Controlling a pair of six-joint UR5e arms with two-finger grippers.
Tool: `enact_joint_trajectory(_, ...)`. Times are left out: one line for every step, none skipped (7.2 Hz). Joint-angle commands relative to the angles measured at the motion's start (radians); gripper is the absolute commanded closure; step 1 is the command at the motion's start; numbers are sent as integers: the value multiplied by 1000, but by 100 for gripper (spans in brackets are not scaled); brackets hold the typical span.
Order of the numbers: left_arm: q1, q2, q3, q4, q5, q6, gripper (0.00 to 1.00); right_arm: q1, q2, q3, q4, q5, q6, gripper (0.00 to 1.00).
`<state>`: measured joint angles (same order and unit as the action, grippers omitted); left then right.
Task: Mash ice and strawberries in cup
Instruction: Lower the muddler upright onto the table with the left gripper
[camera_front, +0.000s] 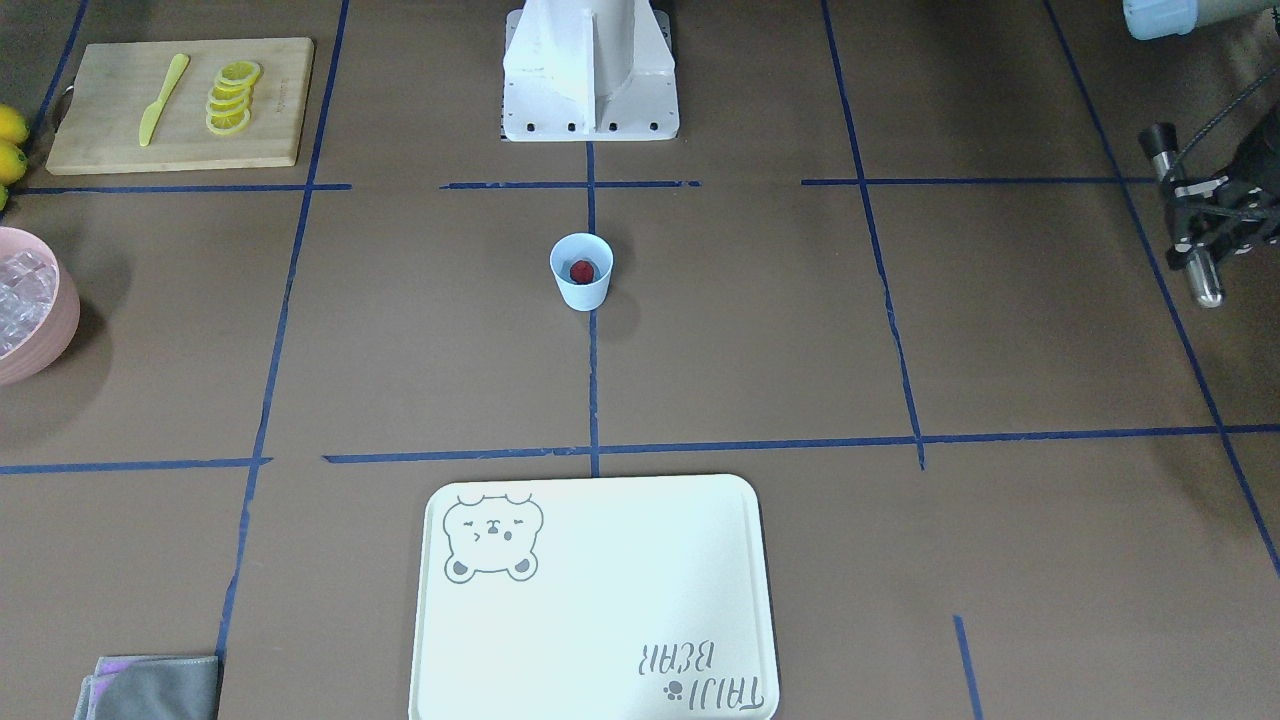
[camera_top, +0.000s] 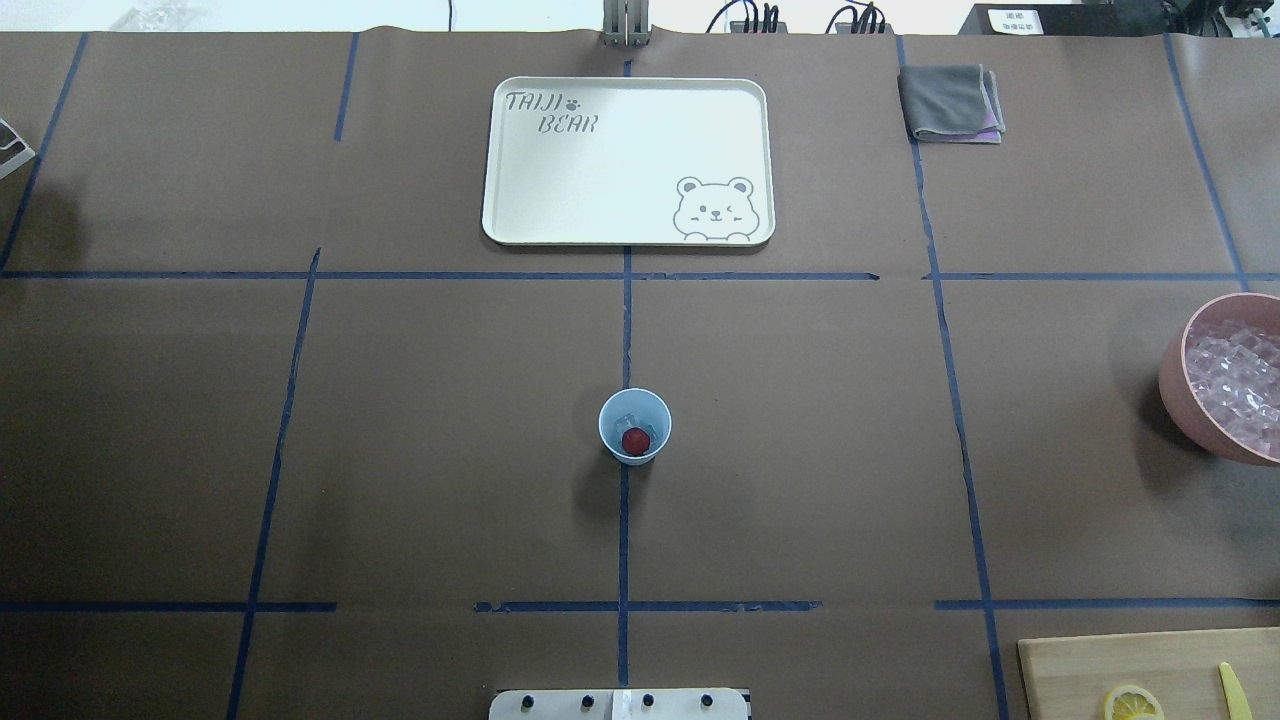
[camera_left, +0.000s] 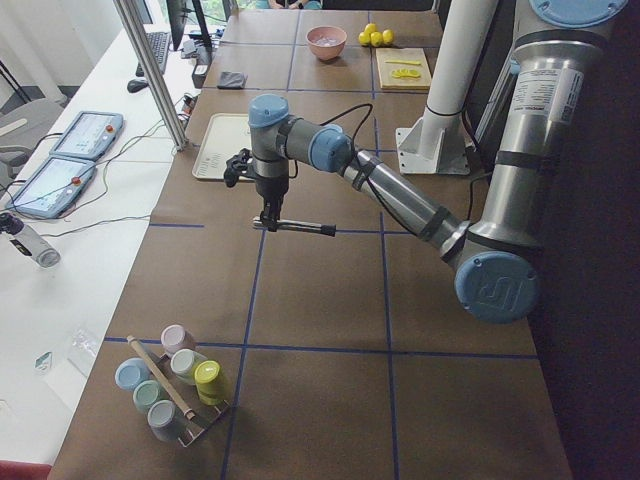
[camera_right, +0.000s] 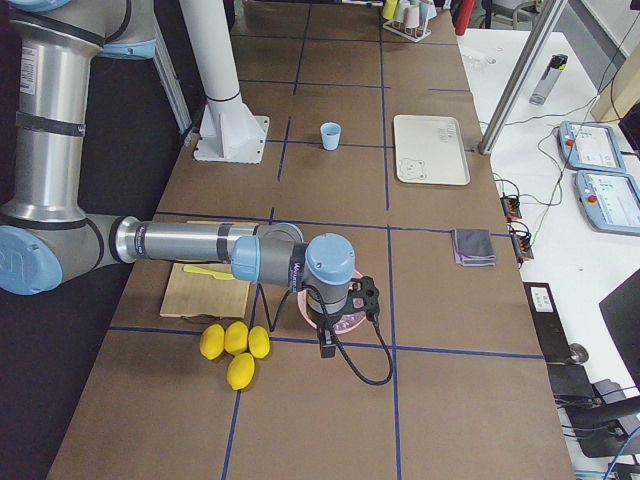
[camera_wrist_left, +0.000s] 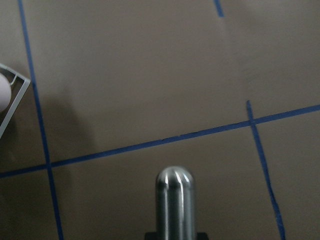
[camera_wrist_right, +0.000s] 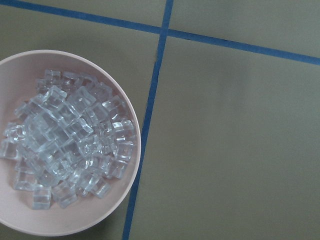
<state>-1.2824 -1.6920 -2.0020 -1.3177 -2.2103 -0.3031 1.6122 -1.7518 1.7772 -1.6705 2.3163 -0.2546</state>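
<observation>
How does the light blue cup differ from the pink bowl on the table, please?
The cup is small, light blue and tapered; the pink bowl is far larger and wider. The cup holds one strawberry with a little ice; the bowl is heaped with ice cubes only. The cup stands centrally before the robot; the bowl sits far off to its right. Both are upright and open-topped.
</observation>
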Motion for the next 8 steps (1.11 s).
enact_joint_trajectory(-14, 80, 53, -55, -19, 18, 100, 0, 0, 1, 0, 0, 0, 1)
enact_joint_trajectory(-12, 113, 99, -152, -19, 13, 100, 0, 0, 1, 0, 0, 0, 1)
enact_joint_trajectory(-12, 118, 167, -234, -20, 7, 100, 0, -2, 2, 0, 0, 0, 1)
enact_joint_trajectory(-11, 118, 224, -289, -20, 6, 99, 0, -2, 2, 0, 0, 0, 1)
enact_joint_trajectory(-11, 118, 256, -329, -20, -23, 99, 0, -3, 2, 0, 0, 0, 1)
enact_joint_trajectory(-8, 133, 282, -404, -20, -104, 98, 0, -3, 2, 0, 0, -2, 1)
enact_joint_trajectory(-6, 155, 328, -513, -19, -138, 98, 0, -3, 4, 0, 0, -2, 1)
enact_joint_trajectory(14, 153, 363, -568, -19, -181, 98, 0, -3, 4, 2, 0, -2, 1)
